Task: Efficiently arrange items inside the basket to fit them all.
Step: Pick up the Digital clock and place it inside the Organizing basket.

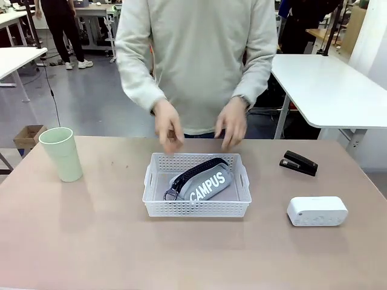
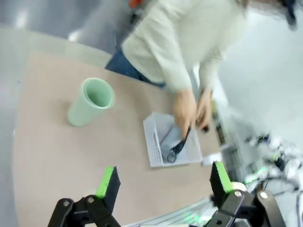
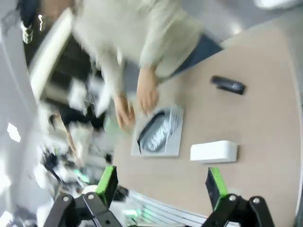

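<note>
Right now we are looking at the basket (image 1: 195,209) sitting mid-table, with the grey CAMPUS pouch (image 1: 208,185) lying slantwise inside it and the person's right hand (image 1: 168,128) and left hand (image 1: 231,124) hovering at its far rim. Outside it, the green cup (image 1: 62,154) is standing upright well to the left, while the black stapler (image 1: 299,163) and the white box device (image 1: 317,211) are resting apart on the right. Farther out, the left gripper (image 2: 163,177) and the right gripper (image 3: 161,179) are hanging above the table (image 1: 91,241), jaws wide apart and gripping nothing.
</note>
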